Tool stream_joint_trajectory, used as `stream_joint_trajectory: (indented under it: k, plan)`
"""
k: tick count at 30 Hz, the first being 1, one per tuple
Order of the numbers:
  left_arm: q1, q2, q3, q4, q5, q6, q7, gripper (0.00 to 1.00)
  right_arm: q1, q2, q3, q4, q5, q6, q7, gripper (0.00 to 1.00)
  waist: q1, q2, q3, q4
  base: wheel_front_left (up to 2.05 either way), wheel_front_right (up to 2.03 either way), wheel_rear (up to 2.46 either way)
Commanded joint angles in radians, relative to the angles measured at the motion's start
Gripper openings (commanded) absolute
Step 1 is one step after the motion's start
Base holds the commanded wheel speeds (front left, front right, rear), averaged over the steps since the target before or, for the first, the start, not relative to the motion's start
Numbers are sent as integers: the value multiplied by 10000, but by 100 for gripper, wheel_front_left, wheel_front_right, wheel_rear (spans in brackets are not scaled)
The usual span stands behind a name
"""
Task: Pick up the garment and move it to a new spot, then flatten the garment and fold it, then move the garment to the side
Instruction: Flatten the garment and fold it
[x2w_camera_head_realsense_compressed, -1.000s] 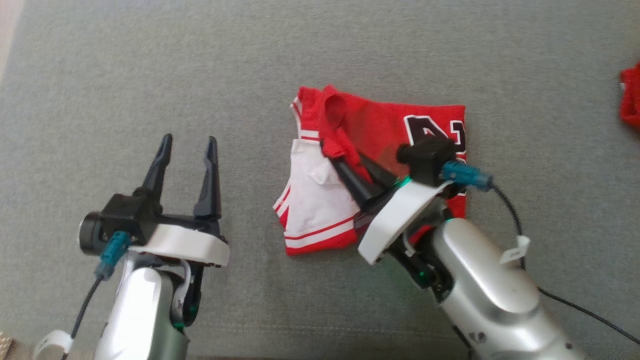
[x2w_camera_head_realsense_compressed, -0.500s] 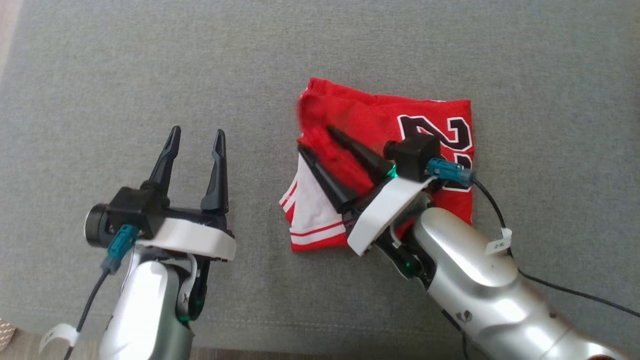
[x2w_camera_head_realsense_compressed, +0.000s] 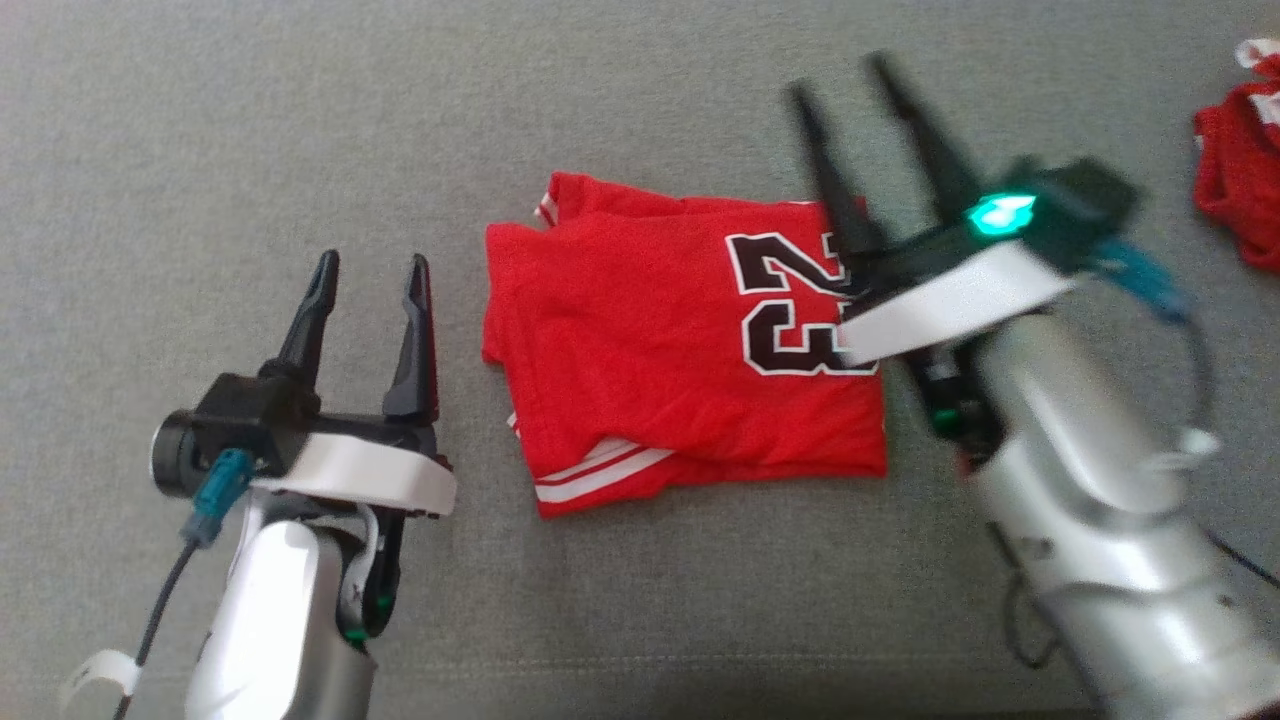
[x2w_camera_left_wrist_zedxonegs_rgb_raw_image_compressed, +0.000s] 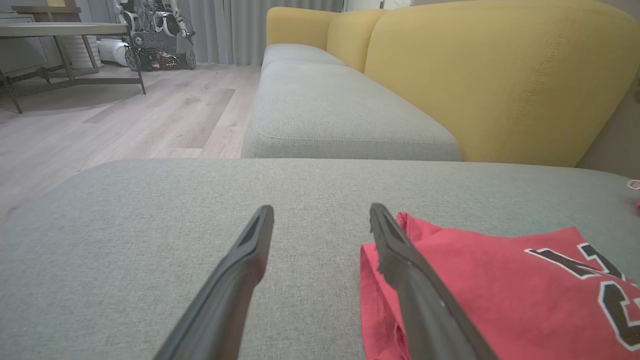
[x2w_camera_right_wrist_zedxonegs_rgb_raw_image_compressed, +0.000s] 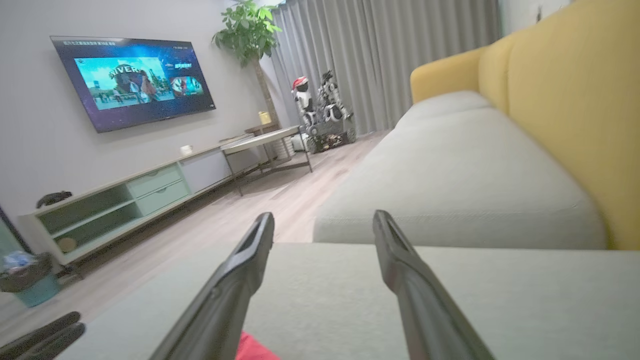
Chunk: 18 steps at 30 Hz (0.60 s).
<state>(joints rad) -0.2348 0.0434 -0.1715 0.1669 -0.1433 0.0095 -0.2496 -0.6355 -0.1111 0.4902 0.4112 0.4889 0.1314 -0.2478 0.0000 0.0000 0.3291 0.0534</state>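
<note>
The garment (x2w_camera_head_realsense_compressed: 680, 340) is a red jersey with a black number. It lies folded into a rough rectangle on the grey cushion (x2w_camera_head_realsense_compressed: 300, 120), a white-striped hem peeking out at its lower left. My left gripper (x2w_camera_head_realsense_compressed: 370, 265) stands open just left of it, nothing between its fingers; in the left wrist view the garment (x2w_camera_left_wrist_zedxonegs_rgb_raw_image_compressed: 500, 280) lies right of the left gripper (x2w_camera_left_wrist_zedxonegs_rgb_raw_image_compressed: 322, 210) and passes behind its right finger. My right gripper (x2w_camera_head_realsense_compressed: 840, 80) is open and raised over the garment's right edge, blurred. In the right wrist view the right gripper (x2w_camera_right_wrist_zedxonegs_rgb_raw_image_compressed: 322, 217) is empty, a sliver of the garment (x2w_camera_right_wrist_zedxonegs_rgb_raw_image_compressed: 255, 350) below it.
Another red cloth (x2w_camera_head_realsense_compressed: 1240, 180) lies at the cushion's far right edge. A yellow backrest (x2w_camera_left_wrist_zedxonegs_rgb_raw_image_compressed: 500, 75) rises behind the seat. Wooden floor (x2w_camera_left_wrist_zedxonegs_rgb_raw_image_compressed: 125, 115) lies past the cushion's left end, with a low table (x2w_camera_right_wrist_zedxonegs_rgb_raw_image_compressed: 265, 142) and TV cabinet (x2w_camera_right_wrist_zedxonegs_rgb_raw_image_compressed: 125, 200) beyond.
My right gripper opened, let go of the garment's folded-over flap, then lifted away to the right. The flap now lies flat with the number on top. The head camera shifted too.
</note>
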Motion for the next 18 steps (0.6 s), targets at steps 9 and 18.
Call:
stream_joint_trajectory:
  k: [9,18]
  plan:
    - [0,249,909,-285,61,48,-122,100,2422,-775,-3194,-2221,-2285,-7,93,100,0,0,-456,-385,0,0,0]
    - [765,493,1235,-114,50,81,-122,100,4591,-476,-4281,-3974,-3072,-7,930,100,0,0,-1263,-529,0,0,0]
